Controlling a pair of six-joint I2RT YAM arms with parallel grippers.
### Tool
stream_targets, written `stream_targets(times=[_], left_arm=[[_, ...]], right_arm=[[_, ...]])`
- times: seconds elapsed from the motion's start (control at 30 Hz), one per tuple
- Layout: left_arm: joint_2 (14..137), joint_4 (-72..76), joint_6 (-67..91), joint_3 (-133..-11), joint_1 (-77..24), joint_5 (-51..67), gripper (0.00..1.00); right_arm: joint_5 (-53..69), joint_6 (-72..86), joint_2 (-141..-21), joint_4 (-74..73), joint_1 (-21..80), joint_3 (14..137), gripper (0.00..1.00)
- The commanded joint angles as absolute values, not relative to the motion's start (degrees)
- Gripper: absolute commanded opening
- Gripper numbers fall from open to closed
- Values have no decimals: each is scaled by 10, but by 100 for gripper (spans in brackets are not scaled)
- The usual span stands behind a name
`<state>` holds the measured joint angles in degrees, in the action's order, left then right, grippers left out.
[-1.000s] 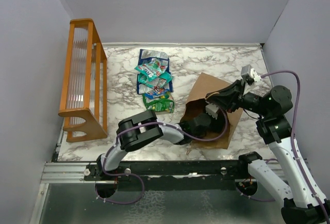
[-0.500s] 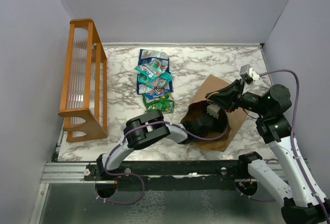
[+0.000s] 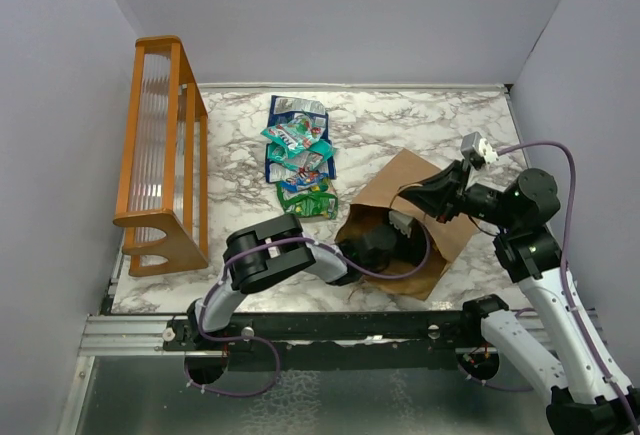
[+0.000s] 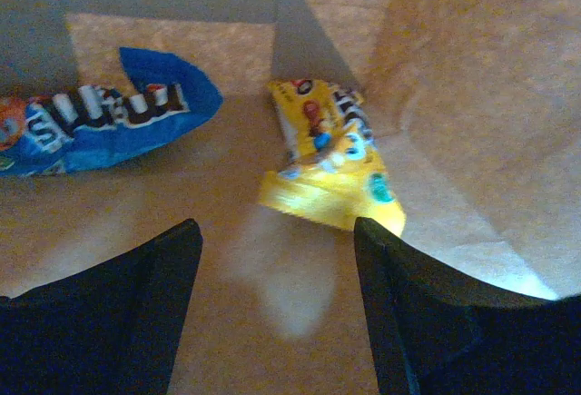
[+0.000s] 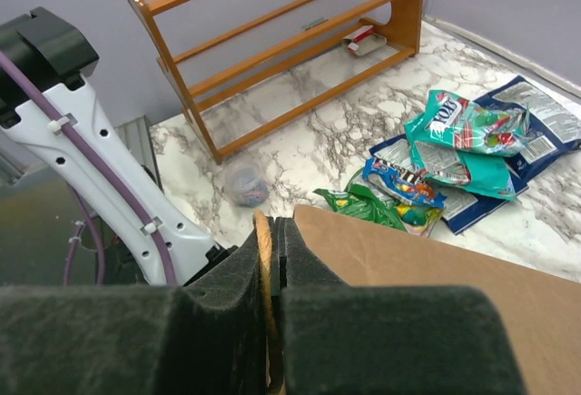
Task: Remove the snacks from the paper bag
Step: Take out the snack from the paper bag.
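From above I count 1 paper bag (image 3: pixel 410 217) lying right of centre on the marble table (image 3: pixel 420 125), 1 orange rack (image 3: pixel 160 155) at the left, and 1 heap of snacks (image 3: pixel 300 153) between them, already out, with at least 4 packets. My left arm (image 3: pixel 265 255) reaches into the bag's mouth, and my right arm (image 3: pixel 520 210) reaches its upper edge. Since 1 second ago the bag's mouth has swung left, nearer the green packet.

My left wrist camera looks inside the bag. It shows 2 packets on the paper floor, 1 blue packet (image 4: pixel 100 123) and 1 yellow packet (image 4: pixel 331 163), apart from each other. My left gripper (image 4: pixel 277 309) is spread wide with nothing between its fingers.

In my right wrist view, my right gripper (image 5: pixel 270 250) is pressed together on 1 thin twisted handle (image 5: pixel 264 313). Beyond it lie the heap, 1 clear round cap (image 5: pixel 245 183) and the rack.
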<state>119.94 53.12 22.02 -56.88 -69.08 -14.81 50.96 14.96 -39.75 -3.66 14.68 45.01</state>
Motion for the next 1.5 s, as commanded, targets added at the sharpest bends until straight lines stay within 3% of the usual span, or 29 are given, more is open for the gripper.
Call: stream_targets(times=[0.0, 0.23, 0.43, 0.67, 0.8, 1.1, 1.47], left_arm=[[1231, 557, 230, -625, -696, -100, 72], [1316, 606, 228, -718, -696, -123, 72], [1374, 574, 204, -787, -696, -153, 62], [1350, 590, 188, -760, -690, -160, 21], [1291, 571, 176, -713, -690, -161, 10], [1131, 458, 186, -609, -696, -122, 7], [939, 298, 168, -514, -737, -105, 6]], right_arm=[[503, 156, -395, -38, 148, 462, 2], [512, 157, -409, -37, 148, 483, 2], [512, 158, -412, -36, 148, 495, 2], [504, 149, -409, -50, 148, 500, 1], [489, 129, -404, -69, 148, 499, 2], [357, 125, -388, -92, 148, 476, 2], [294, 115, -375, -110, 148, 474, 2]])
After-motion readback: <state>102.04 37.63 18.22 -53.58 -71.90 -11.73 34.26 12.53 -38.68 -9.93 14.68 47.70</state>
